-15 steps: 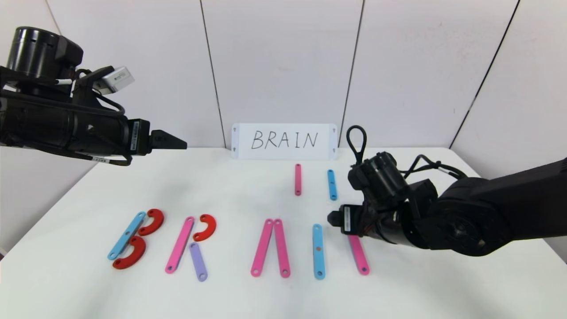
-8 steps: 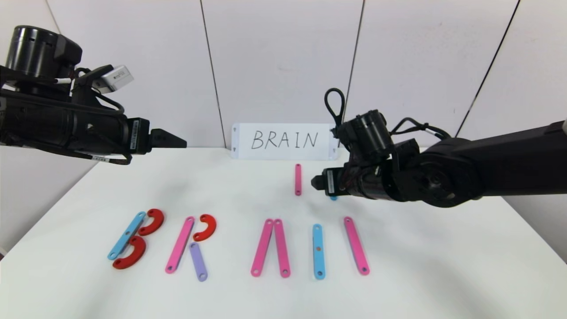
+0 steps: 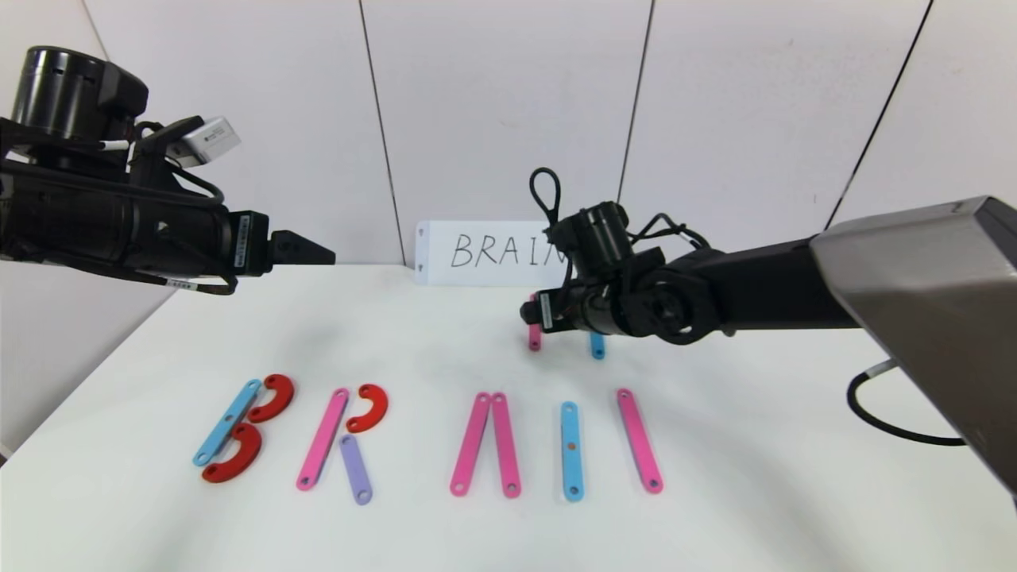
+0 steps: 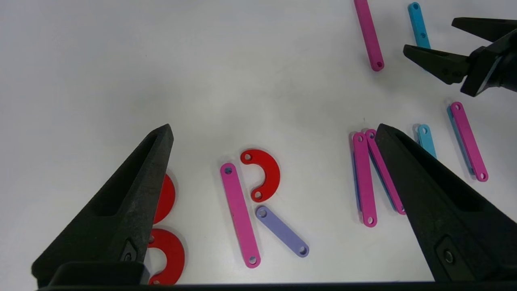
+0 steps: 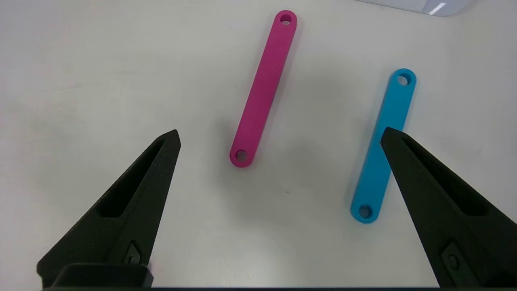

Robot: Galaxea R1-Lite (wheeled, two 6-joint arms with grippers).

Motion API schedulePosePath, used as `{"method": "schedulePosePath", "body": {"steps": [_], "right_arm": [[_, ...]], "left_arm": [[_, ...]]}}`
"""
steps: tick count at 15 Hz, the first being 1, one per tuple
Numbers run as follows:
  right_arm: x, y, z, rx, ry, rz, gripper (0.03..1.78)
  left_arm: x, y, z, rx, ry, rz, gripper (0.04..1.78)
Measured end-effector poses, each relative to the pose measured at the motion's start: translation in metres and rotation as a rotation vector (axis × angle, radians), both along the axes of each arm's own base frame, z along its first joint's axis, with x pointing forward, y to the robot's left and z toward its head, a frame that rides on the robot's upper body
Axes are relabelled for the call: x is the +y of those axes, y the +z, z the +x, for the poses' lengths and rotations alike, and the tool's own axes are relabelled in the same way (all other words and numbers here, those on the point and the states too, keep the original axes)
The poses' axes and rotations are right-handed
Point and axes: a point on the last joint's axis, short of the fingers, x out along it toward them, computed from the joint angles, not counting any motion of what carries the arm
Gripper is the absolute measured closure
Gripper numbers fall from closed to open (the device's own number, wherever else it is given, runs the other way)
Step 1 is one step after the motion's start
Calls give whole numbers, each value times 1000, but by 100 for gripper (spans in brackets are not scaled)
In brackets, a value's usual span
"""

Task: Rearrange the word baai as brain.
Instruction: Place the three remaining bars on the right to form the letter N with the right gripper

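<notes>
The letter row lies along the table's front. It holds a B of a blue strip and red half-rings, and an R of a pink strip, a red half-ring and a purple strip. Then come two pink strips, a blue strip and a lone pink strip. My right gripper is open and empty above two spare strips at the back, one magenta and one blue. My left gripper is open and held high at the left.
A white card with BRAIN handwritten on it stands against the back wall, partly hidden by the right arm. The right arm reaches across the table's right half. A black cable hangs at the right edge.
My right gripper has moved from the lone pink strip at the front right, up, back and leftward, to above the two spare strips. The pink strip stays on the table. The left arm has not moved.
</notes>
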Motion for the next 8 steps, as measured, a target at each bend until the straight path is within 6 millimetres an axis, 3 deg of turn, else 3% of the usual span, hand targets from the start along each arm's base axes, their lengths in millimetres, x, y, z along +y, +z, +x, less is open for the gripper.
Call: {"method": "schedulePosePath", "body": {"steps": [8], "right_arm": [[17, -42, 36, -5, 7, -29, 7]], "left_arm": [[0, 0, 0, 1, 1, 0, 8]]}}
